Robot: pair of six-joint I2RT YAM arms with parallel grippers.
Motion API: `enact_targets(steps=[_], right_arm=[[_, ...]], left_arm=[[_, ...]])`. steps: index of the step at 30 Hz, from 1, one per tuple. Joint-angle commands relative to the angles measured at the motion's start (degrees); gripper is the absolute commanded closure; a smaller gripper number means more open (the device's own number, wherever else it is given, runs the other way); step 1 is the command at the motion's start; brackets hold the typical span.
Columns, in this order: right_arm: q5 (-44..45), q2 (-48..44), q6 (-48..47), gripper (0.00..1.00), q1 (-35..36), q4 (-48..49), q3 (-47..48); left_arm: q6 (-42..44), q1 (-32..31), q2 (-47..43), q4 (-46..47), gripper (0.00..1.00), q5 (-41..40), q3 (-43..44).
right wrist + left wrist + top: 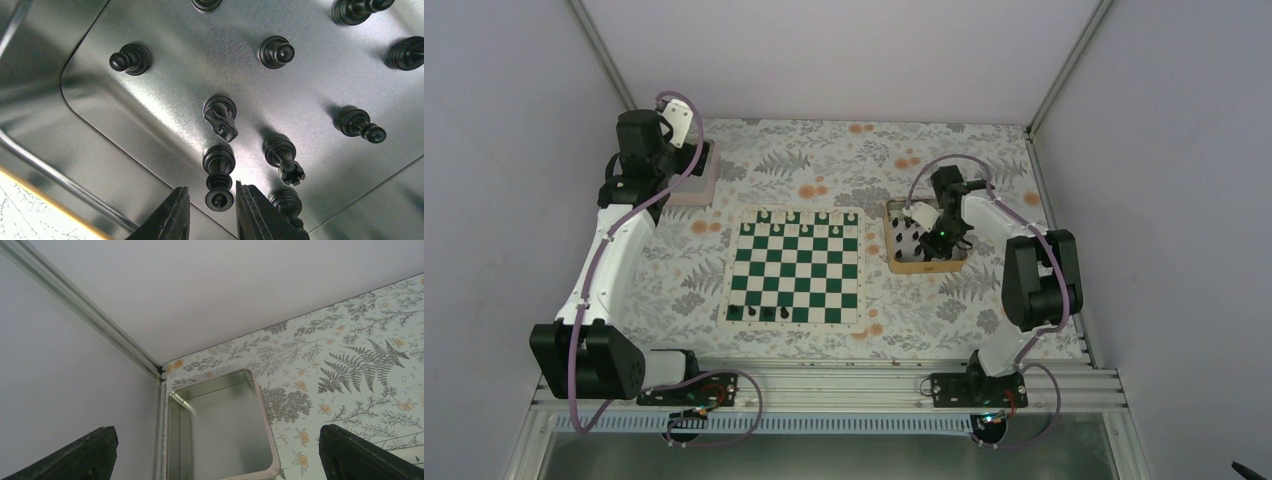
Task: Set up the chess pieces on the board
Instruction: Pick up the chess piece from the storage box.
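Note:
The board (799, 265) lies in the middle of the table. Four black chess pieces (769, 312) stand on its near row, and pale pieces (804, 217) line its far row. Several more black chess pieces (911, 240) stand in the gold-rimmed tray (894, 262) to its right. My right gripper (921, 232) reaches down into that tray. In the right wrist view it (212, 189) is open, its fingers (170, 215) narrowly flanking one upright black piece (219, 172) with a small gap on each side. My left gripper (217, 432) hangs wide open over the pale pinkish tray (265, 420), holding nothing.
Close around the flanked piece stand a knight (221, 116), a rook (285, 160) and another piece (287, 202) partly behind the right finger. The tray's metal wall (75, 150) rises just left of the jaws. The pinkish tray (709, 185) sits in the back left corner beside the enclosure walls.

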Motion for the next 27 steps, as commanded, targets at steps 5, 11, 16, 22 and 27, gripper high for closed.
enact_targets(steps=[5, 11, 16, 22, 27], right_arm=[[1.07, 1.35, 0.79, 0.77, 0.55, 1.21, 0.14], [1.41, 1.20, 0.98, 0.82, 0.57, 1.29, 0.08], [1.34, 1.35, 0.99, 0.87, 0.56, 1.26, 0.23], [-0.89, -0.65, 0.48, 0.94, 0.57, -1.17, 2.98], [-2.60, -2.37, 0.23, 0.95, 1.63, -6.72, 9.29]], left_arm=[[0.56, 0.36, -1.62, 1.58, 0.00, -0.27, -0.97], [0.87, 0.36, -1.61, 1.64, 0.00, -0.51, -1.12], [0.78, 0.36, -1.91, 1.79, 0.00, -0.30, -1.30], [1.09, 0.40, -2.06, 1.98, 0.00, -0.63, -1.50], [0.97, 0.45, -2.23, 2.06, 0.00, -0.70, -1.04]])
